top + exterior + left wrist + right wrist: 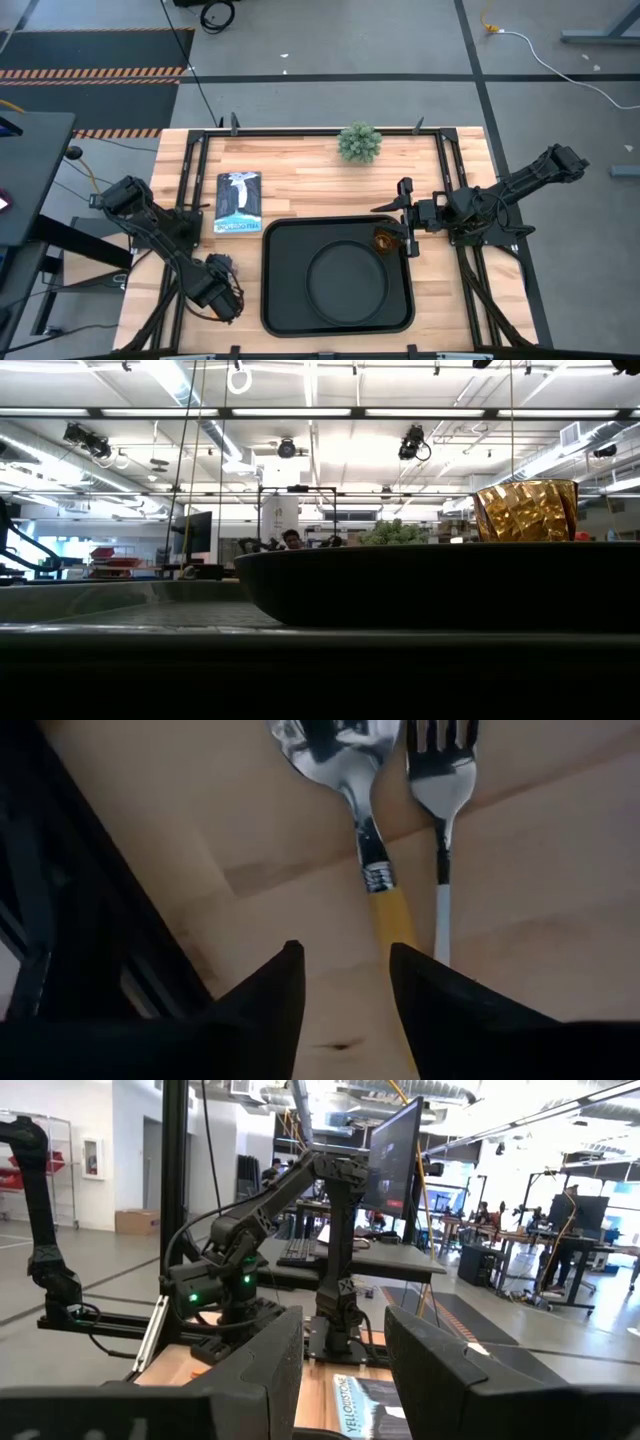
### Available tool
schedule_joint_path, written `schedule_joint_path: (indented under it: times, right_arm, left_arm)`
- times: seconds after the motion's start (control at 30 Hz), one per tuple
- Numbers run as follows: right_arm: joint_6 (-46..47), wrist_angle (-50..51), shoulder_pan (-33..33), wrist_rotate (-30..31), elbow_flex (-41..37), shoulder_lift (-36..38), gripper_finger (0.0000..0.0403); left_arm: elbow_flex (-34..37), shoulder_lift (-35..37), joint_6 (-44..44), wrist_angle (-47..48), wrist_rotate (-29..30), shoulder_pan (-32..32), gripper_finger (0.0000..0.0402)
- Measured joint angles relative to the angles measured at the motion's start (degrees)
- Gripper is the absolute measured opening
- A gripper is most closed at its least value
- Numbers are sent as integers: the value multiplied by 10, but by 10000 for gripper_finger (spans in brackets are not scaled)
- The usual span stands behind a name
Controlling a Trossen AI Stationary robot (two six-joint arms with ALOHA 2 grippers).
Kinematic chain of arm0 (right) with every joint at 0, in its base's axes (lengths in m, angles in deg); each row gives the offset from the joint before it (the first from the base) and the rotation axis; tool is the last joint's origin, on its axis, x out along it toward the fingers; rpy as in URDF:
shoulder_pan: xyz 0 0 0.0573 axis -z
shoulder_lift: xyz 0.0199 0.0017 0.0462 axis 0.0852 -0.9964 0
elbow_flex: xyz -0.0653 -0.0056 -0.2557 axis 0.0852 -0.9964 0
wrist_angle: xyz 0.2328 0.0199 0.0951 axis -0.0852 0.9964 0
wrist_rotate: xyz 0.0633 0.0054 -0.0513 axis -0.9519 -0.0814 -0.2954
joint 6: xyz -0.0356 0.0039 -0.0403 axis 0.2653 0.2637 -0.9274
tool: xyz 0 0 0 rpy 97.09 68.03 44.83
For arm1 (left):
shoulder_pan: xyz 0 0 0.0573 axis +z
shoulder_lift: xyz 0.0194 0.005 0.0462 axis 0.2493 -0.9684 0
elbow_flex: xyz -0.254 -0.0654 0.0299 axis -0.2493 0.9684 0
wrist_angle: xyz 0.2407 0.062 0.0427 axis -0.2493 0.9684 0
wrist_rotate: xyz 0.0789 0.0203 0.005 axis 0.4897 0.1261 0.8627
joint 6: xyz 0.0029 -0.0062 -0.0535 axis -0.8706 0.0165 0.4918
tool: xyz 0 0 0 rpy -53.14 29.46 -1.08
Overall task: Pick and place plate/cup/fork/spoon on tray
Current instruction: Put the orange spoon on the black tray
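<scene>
The black tray (275,300) lies at the table's middle front. The round black plate (345,282) rests flat on it. The amber cup (384,241) stands upright in the tray's far right corner and also shows in the low view (525,510). The spoon (345,765), with an orange handle (390,915), and the fork (440,780), with a white handle, lie side by side on the wood. My left gripper (345,980) is open just above their handle ends, pointing down. My right gripper (405,217) is open and empty, just right of the cup.
A book (238,204) lies flat left of the tray's far edge. A small green plant (359,142) stands at the far edge. Black rails (190,180) run along the table's sides. Bare wood shows between the book and the plant.
</scene>
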Motion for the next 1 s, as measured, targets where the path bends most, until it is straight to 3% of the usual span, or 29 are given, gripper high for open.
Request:
schedule_joint_path:
  times: [1.0]
  right_arm:
    - [5, -1, -1, -3, 0, 0, 149]
  left_arm:
    - [13, -2, 62, -26, 59, 4, 153]
